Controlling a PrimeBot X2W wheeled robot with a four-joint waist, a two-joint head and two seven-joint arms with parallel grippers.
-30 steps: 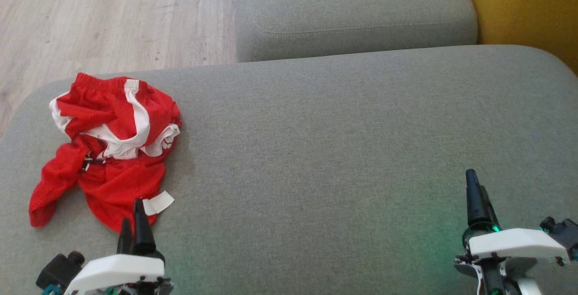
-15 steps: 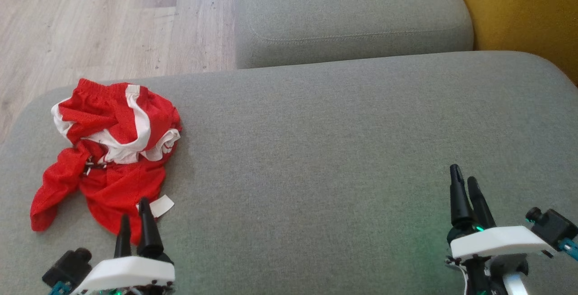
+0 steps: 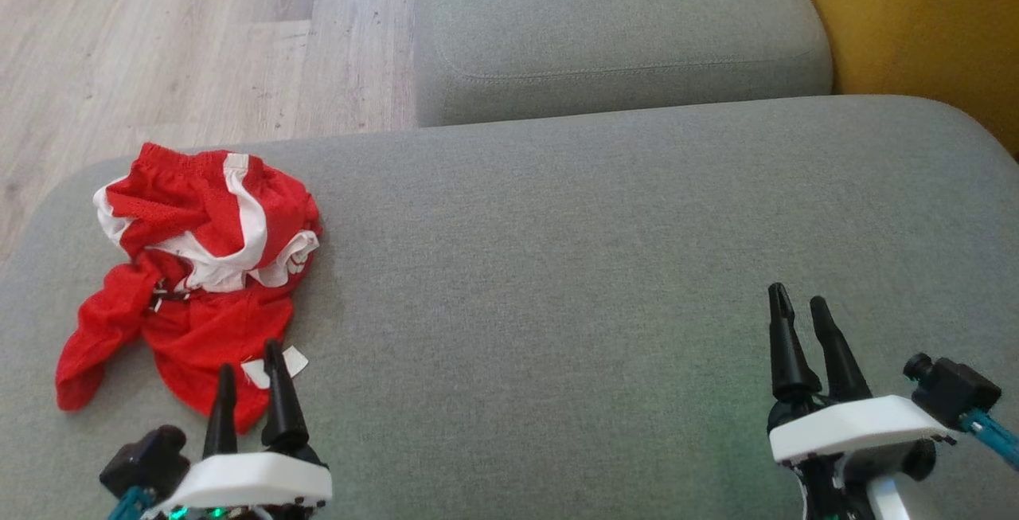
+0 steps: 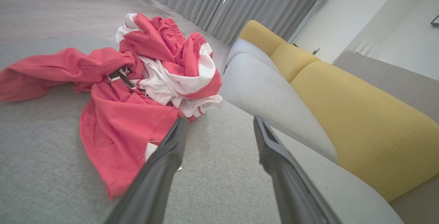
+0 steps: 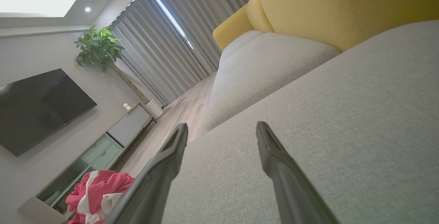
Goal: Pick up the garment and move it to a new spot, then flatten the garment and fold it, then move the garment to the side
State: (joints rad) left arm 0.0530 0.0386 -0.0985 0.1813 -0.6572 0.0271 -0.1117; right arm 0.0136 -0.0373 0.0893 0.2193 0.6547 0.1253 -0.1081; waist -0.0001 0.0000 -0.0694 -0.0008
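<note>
A crumpled red and white garment (image 3: pixel 191 265) lies in a heap at the left end of the grey sofa cushion (image 3: pixel 557 249). In the left wrist view the garment (image 4: pixel 137 80) spreads just ahead of the fingers, a white label at its near hem. My left gripper (image 3: pixel 251 357) hovers open at the garment's near edge, holding nothing. Far to the right, my right gripper (image 3: pixel 800 305) stands open over bare cushion, and its wrist view catches the garment (image 5: pixel 99 191) low at the left.
A second grey cushion (image 3: pixel 621 26) lies beyond the first, with a yellow sofa back (image 3: pixel 915 18) at the right. Wooden floor (image 3: pixel 159 42) runs past the cushion's far left edge. A television (image 5: pixel 37 107), a plant (image 5: pixel 99 47) and grey curtains (image 5: pixel 164 45) stand across the room.
The head camera has tilted, shifting the whole picture down slightly. My right gripper has moved left and turned so both fingers show apart. The left gripper has edged right along the garment's hem.
</note>
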